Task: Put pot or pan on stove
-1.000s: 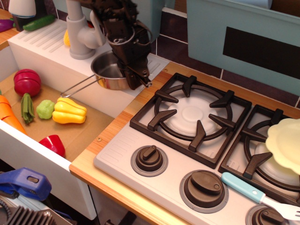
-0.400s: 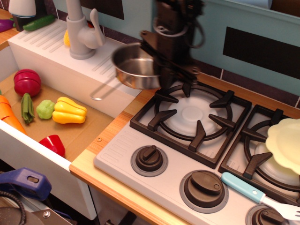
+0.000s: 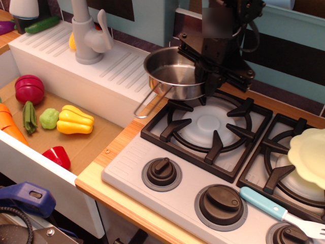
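Observation:
The shiny steel saucepan (image 3: 171, 73) hangs in the air, upright, over the far left corner of the stove (image 3: 208, 152). Its thin wire handle (image 3: 145, 104) points down to the left. My black gripper (image 3: 209, 76) is shut on the pan's right rim and holds it above the left burner grate (image 3: 205, 124). The pan touches nothing below it that I can see.
A pale yellow scalloped plate (image 3: 309, 155) lies on the right burner. A blue-handled spatula (image 3: 277, 208) lies at the front right. Brown knobs (image 3: 161, 172) line the stove front. A white drainboard (image 3: 76, 61) with a faucet (image 3: 89, 30) stands left. Toy vegetables (image 3: 74, 120) lie in the sink.
My gripper has carried the pan to the right, from over the drainboard to above the left edge of the stove.

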